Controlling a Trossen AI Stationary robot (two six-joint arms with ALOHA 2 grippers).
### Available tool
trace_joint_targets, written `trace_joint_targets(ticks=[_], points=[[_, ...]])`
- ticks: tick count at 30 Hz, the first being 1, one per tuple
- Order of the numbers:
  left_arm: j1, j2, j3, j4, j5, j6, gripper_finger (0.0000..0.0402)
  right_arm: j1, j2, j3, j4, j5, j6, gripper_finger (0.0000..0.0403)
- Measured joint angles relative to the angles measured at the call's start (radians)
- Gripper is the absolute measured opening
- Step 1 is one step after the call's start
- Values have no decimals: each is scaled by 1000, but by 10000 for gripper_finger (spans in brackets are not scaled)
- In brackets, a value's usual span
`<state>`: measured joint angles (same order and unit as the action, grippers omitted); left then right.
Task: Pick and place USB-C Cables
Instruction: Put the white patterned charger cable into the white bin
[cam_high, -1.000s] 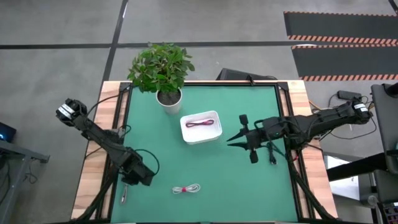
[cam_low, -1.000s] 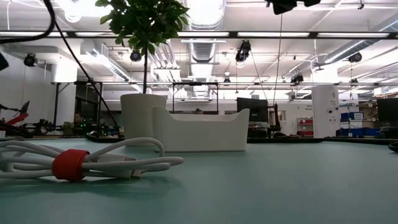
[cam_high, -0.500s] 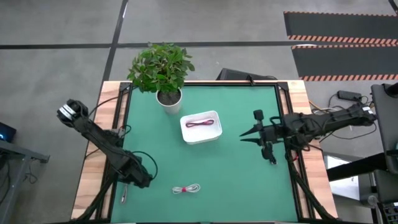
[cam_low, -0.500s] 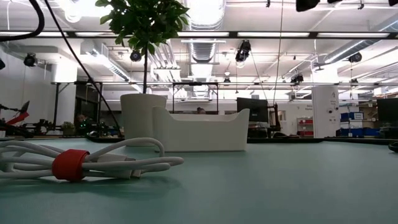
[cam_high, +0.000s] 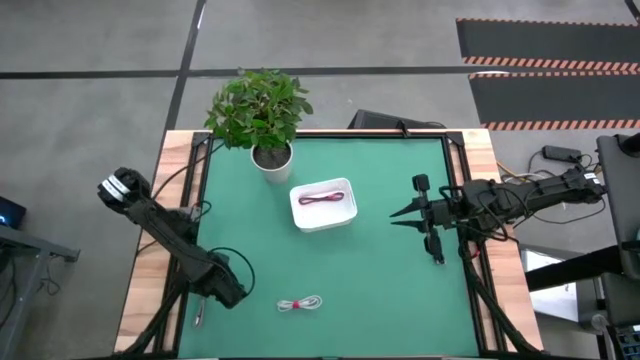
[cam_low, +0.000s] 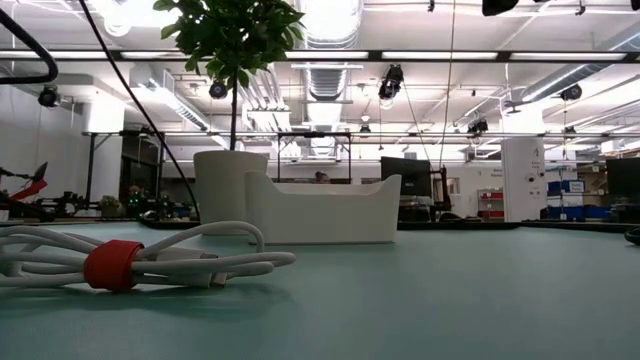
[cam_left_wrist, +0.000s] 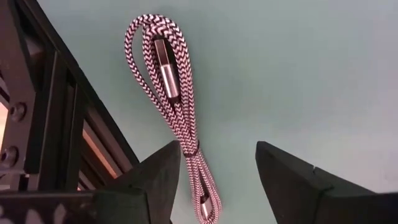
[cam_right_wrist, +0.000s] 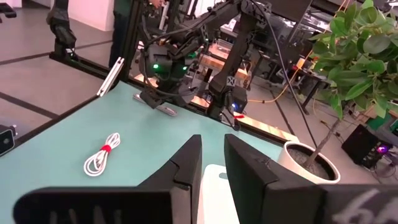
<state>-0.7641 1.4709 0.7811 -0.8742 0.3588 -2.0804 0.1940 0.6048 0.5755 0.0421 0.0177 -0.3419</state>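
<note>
The silver-grey braided USB-C cable (cam_left_wrist: 171, 81) lies flat on the green mat by the table's left rail, also visible from above (cam_high: 200, 312). My left gripper (cam_left_wrist: 217, 152) hovers over it, open, its fingers on either side of the cable's near end; whether they touch it I cannot tell. The white cable with the red tie (cam_high: 301, 303) lies near the front edge (cam_low: 110, 265). The dark red cable (cam_high: 322, 198) rests in the white tray (cam_high: 300, 212). My right gripper (cam_high: 395, 216) hangs right of the tray, its fingers (cam_right_wrist: 186, 168) close together with nothing between them.
A potted plant (cam_high: 262, 115) stands at the far left of the mat, behind the tray. The dark frame rail (cam_left_wrist: 50, 124) runs close beside the silver-grey cable. Bare green mat (cam_high: 380, 290) lies between the white cable and my right arm.
My right gripper has drawn back toward the table's right edge, away from the tray. My left gripper has shifted slightly toward the near edge, over the silver-grey cable. None of the cables has moved.
</note>
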Motion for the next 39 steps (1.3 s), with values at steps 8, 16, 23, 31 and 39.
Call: trace_joint_targets(ticks=[8, 16, 23, 31, 39], points=[[-21, 28, -2, -5, -4, 2, 195, 0, 0, 0, 0, 0, 0, 59], [-49, 90, -1, -5, -2, -5, 194, 0, 0, 0, -1, 0, 1, 59], [-49, 122, 1, -5, 2, -6, 193, 0, 0, 0, -1, 1, 1, 59], [-49, 122, 0, 7, -2, -10, 151, 0, 0, 0, -1, 1, 1, 59], [-49, 123, 4, 19, -19, -60, 57, 0, 0, 0, -1, 1, 1, 59]])
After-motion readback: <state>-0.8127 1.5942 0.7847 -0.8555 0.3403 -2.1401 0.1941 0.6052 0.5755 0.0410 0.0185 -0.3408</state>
